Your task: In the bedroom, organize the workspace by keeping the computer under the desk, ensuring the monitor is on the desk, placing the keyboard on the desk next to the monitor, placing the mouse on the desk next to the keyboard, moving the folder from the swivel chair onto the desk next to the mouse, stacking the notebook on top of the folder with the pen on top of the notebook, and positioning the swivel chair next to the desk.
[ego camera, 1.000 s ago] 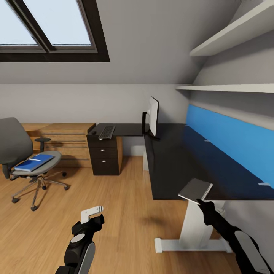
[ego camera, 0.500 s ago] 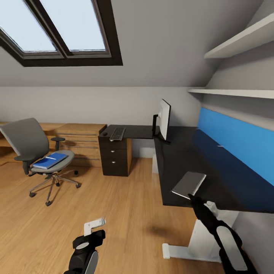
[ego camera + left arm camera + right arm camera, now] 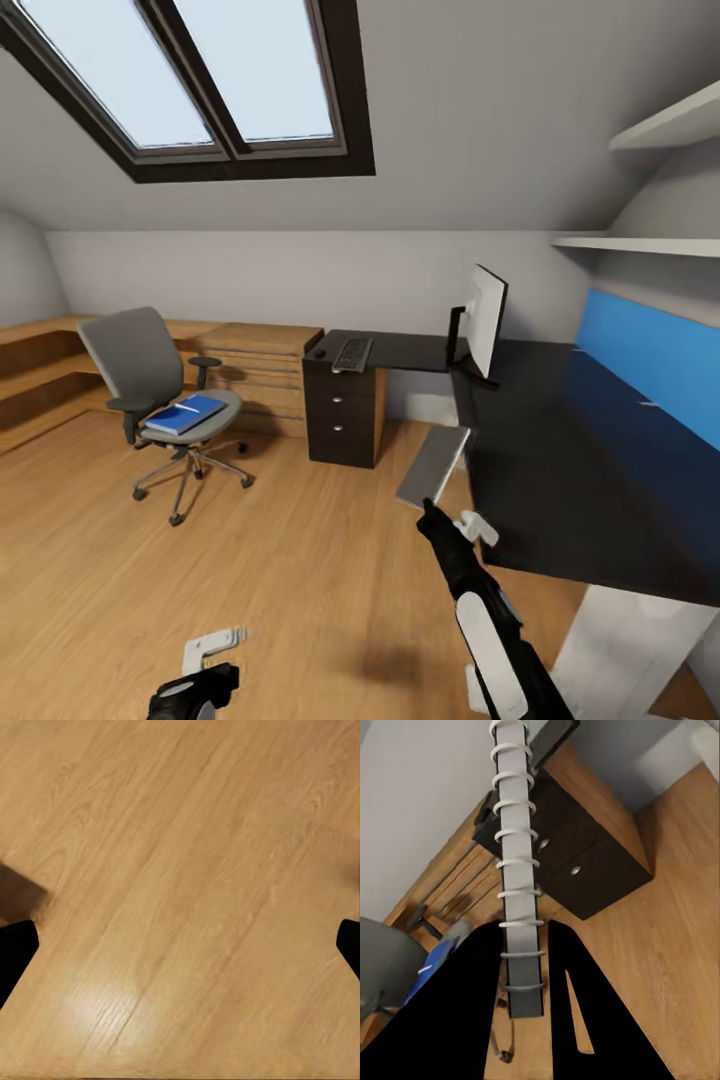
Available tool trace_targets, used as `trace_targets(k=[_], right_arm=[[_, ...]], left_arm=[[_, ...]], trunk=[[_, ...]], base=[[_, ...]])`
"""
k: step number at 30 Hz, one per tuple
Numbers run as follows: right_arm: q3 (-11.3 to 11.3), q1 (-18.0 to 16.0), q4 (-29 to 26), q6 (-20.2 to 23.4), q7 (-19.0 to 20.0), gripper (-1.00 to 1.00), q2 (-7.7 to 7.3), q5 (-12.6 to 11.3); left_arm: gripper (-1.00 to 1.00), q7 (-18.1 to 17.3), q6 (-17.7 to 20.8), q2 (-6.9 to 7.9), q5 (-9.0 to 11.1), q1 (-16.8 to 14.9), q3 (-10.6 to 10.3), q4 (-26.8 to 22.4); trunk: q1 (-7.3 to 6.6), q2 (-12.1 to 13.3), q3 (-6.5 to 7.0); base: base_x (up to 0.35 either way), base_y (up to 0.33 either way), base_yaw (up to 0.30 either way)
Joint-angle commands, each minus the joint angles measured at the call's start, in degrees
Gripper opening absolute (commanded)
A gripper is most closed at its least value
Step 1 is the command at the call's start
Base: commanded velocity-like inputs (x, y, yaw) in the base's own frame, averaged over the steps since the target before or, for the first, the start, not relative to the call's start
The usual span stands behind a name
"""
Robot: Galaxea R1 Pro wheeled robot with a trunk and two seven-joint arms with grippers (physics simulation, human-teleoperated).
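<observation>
My right gripper is shut on the spine end of a grey spiral-bound notebook, held in the air just off the left edge of the black desk. In the right wrist view the notebook runs edge-on between the fingers. The monitor stands on the desk; the keyboard and mouse lie on its far wing. A blue folder with a white pen on it rests on the grey swivel chair. My left gripper hangs open over bare floor. The computer is out of view.
A black drawer unit stands under the desk's far wing, with a low wooden cabinet beside it and wooden shelves at the far left. Wood floor stretches between me and the chair. Wall shelves hang above the desk.
The whole view has swung left, so the camera has turned. The notebook in my right gripper was over the desk's near corner and now hangs beside the desk's left edge, above the floor.
</observation>
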Motion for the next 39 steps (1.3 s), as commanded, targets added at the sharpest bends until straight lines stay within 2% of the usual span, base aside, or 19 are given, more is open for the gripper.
trace_targets(k=[1, 3, 4, 6, 7, 9, 11, 14, 22, 29, 30, 35, 39], right_arm=[[1.2, -0.1, -0.1, -0.5, -1.8, -1.00, 0.08, -0.2], [3.5, -0.3, -0.1, -1.4, -4.9, -1.00, 0.25, 0.0], [5.4, -0.5, -0.1, -2.0, -8.1, -1.00, 0.35, 0.2], [7.1, -0.8, -0.2, -2.4, -10.7, -1.00, 0.42, 0.3], [8.3, -1.1, -0.1, -2.7, -12.4, -1.00, 0.47, 0.2], [9.0, -1.2, -0.1, -3.2, -13.4, -1.00, 0.52, -0.1], [9.8, -1.4, 0.6, -5.6, -14.5, -1.00, 0.59, -1.0], [10.1, -1.5, 1.2, -10.4, -15.0, -1.00, 0.44, -1.8], [10.1, -1.4, 1.7, -12.9, -15.2, -1.00, 0.27, -2.3], [10.1, -1.3, 1.7, -13.7, -15.2, -1.00, 0.25, -2.8], [10.1, -1.2, 1.7, -17.2, -15.2, -1.00, 0.25, -3.0], [10.0, -1.1, 1.7, -21.9, -15.2, -1.00, 0.21, -3.2], [10.0, -1.1, 1.7, -22.0, -15.3, -1.00, 0.24, -3.3]], left_arm=[[1.00, 0.0, -0.3, 0.40, 0.8, 0.0, 0.2, 0.5], [1.00, -0.7, -1.8, 1.13, 1.1, -0.1, 0.6, 1.8], [1.00, -1.5, -4.3, 1.73, 1.2, -0.1, 0.9, 4.1], [1.00, -2.4, -7.8, 2.15, 1.3, 0.0, 1.1, 7.3], [1.00, -3.5, -11.6, 2.43, 1.2, -0.1, 1.2, 10.7], [1.00, -4.8, -15.1, 2.61, 1.2, -0.1, 1.3, 13.3], [1.00, -6.9, -19.8, 2.80, 1.0, -0.1, 1.4, 16.2], [1.00, -8.2, -22.3, 2.90, 0.9, -0.1, 1.4, 17.8], [1.00, -8.6, -23.4, 2.85, 0.9, -0.1, 1.2, 18.6], [1.00, -8.7, -24.2, 2.82, 0.9, -0.1, -0.5, 20.7], [1.00, -8.6, -25.7, 2.79, 0.9, -0.1, -1.8, 21.8], [1.00, -8.6, -26.7, 2.80, 1.0, -0.1, -2.7, 23.2], [1.00, -8.6, -26.8, 2.76, 1.0, -0.1, -2.7, 23.7]], trunk=[[0.03, 0.0, -0.06], [0.03, 0.0, -0.05], [0.03, 0.0, -0.05], [0.03, 0.0, -0.05], [0.03, 0.0, -0.05], [0.03, 0.0, -0.05], [0.03, 0.0, -0.05], [0.03, 0.0, -0.05], [0.03, 0.0, -0.05], [0.03, 0.0, -0.05], [0.03, 0.0, -0.05], [0.03, 0.0, -0.05], [0.03, 0.0, -0.06]], base=[[0.239, 0.211, 0.286], [0.243, 0.216, 0.287], [0.252, 0.221, 0.288], [0.258, 0.220, 0.288], [0.270, 0.213, 0.289], [0.278, 0.208, 0.289], [0.289, 0.200, 0.262], [0.294, 0.195, 0.135], [0.298, 0.193, 0.019], [0.298, 0.191, 0.002], [0.311, 0.126, 0.000], [0.316, 0.065, 0.000], [0.320, 0.001, -0.058]])
